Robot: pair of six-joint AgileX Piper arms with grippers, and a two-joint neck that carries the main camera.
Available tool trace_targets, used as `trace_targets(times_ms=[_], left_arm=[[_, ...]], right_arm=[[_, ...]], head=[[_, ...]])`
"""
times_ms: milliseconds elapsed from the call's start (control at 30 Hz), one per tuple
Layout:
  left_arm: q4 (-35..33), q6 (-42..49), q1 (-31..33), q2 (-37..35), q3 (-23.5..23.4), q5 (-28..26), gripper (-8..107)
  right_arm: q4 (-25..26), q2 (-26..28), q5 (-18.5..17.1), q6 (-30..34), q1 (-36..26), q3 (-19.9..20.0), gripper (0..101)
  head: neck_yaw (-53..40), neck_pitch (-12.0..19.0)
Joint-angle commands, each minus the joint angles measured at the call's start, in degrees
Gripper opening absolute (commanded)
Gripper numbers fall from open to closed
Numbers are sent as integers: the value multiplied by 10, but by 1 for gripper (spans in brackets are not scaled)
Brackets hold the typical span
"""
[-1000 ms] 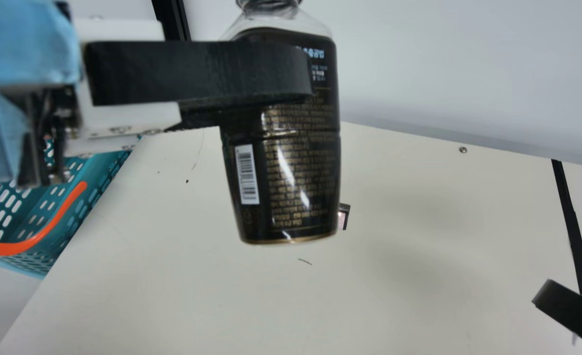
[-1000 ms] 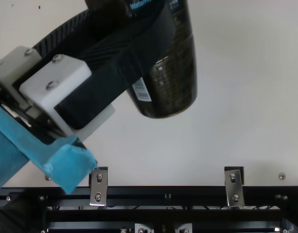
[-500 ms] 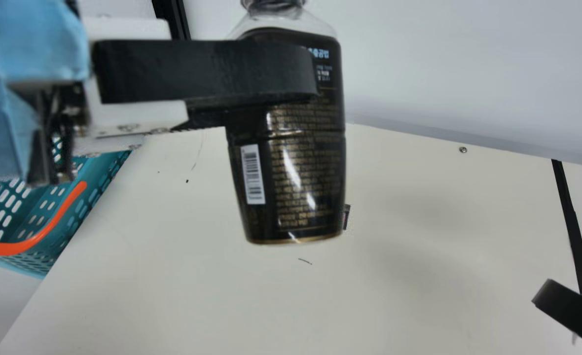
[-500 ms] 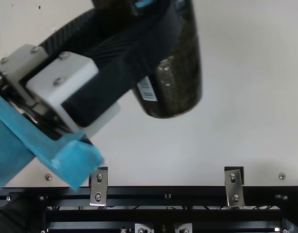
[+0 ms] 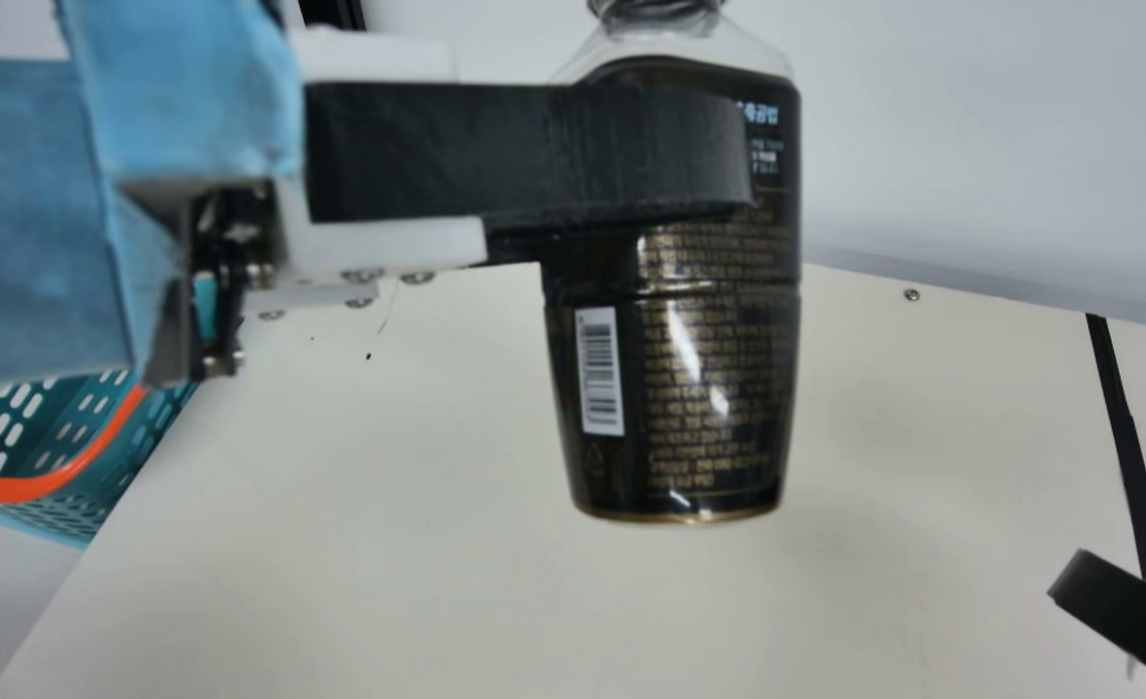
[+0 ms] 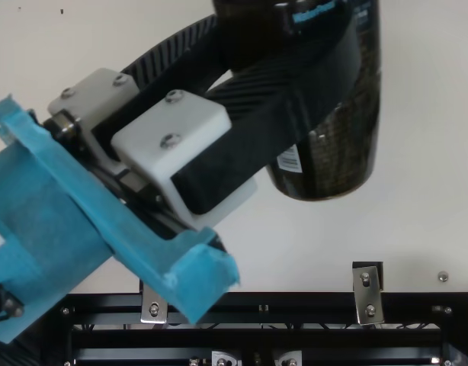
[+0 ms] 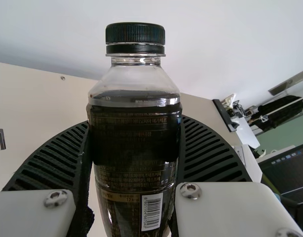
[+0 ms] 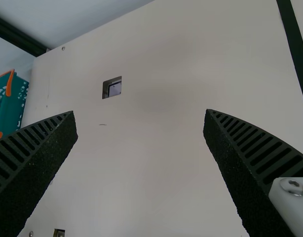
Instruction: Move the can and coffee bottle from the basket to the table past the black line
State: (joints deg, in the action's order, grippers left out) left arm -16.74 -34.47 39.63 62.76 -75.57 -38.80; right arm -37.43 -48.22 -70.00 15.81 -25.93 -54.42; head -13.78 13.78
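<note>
well off to the left of the left arm's fingers, at the worktop's point(image 5: 418, 582) edge, is a teal plastic basket point(image 5: 151, 432) of open lattice with an orange handle. next comes the left gripper point(image 7: 134, 131), its two black ribbed fingers closed in on either side of a dark coffee bottle point(image 5: 690, 388) with a glossy black label, clear plastic shoulders and a black screw cap. they pinch it around its upper body; the cap stands above them, the base hangs below them, near upright and clear of the worktop. farther right is the right gripper point(image 8: 140, 116), its fingers spread wide with nothing between them. a straight black line point(image 5: 1122, 437) crosses the cream worktop well to the right of the pinching fingers, running behind one of the right arm's fingers in the main view. the step in hand looks like the bottle's carry from basket to far side; how matters stand with the can i cannot tell. the next move, i judge, calls for taking the bottle on to the right, past the other arm's fingers without a knock, and lowering it base first beyond the line before the grip loosens.
</note>
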Motion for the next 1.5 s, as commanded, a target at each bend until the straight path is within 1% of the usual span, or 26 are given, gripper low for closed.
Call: trace_targets(times_ms=[0,1200,1233,1333,1467], left_arm=[[0,0,0,0,0,0,10],[0,0,0,0,0,1,10],[-9,10,-6,0,0,0,10],[-26,15,-15,-5,16,4,10],[-72,33,-51,-18,58,17,10]], right_arm=[[0,0,0,0,0,0,101],[0,0,0,0,0,0,101],[0,0,0,0,0,0,101],[0,0,0,0,0,0,101],[0,0,0,0,0,0,101]], head=[[7,3],[7,3],[7,3],[7,3],[7,3]])
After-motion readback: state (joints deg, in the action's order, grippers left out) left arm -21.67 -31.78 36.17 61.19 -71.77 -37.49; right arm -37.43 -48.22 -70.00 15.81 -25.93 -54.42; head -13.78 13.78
